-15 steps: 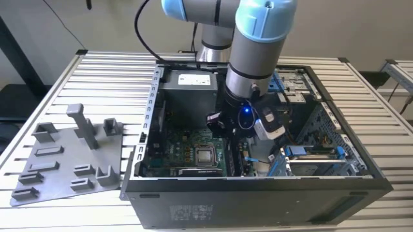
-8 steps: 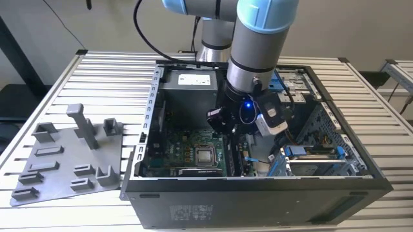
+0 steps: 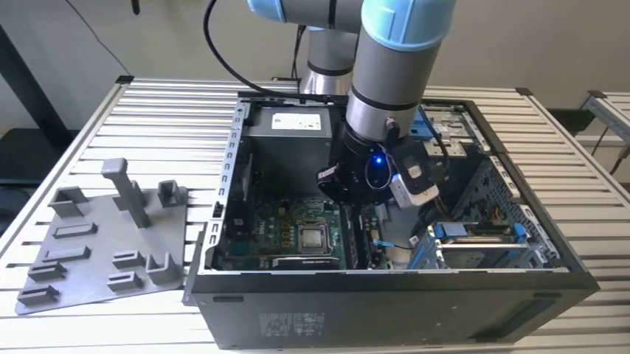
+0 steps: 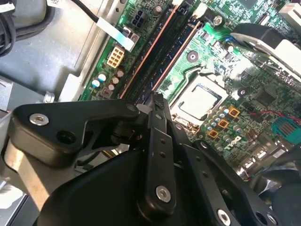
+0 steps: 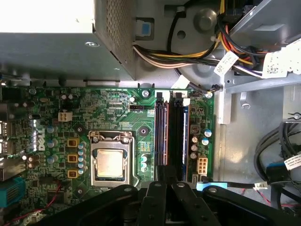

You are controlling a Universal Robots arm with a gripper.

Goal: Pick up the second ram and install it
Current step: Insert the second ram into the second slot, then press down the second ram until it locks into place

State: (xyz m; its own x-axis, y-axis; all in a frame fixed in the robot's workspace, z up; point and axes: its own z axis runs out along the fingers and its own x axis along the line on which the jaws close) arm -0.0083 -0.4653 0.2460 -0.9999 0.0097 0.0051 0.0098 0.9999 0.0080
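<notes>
My gripper [image 4: 155,96] is low inside the open computer case [image 3: 394,284], over the green motherboard [image 5: 117,108]. Its black fingers [image 5: 162,173] are shut together at the near end of the memory slot beside the processor [image 5: 109,162]. A thin dark strip with brownish edges, which looks like the second ram [image 5: 161,134] seen edge-on, runs along that slot from the fingertips. I cannot tell whether the fingers grip it or only touch its top. Another dark blue stick [image 5: 184,132] stands in the neighbouring slot. In the exterior view the arm's wrist [image 3: 379,173] hides the fingers.
A grey fixture plate [image 3: 103,243] with upright posts lies on the slatted table at the exterior view's left. Inside the case are the power supply [image 3: 295,122], bundled cables [image 5: 188,56] and a drive cage [image 3: 482,240] with blue parts. The case walls close in around the arm.
</notes>
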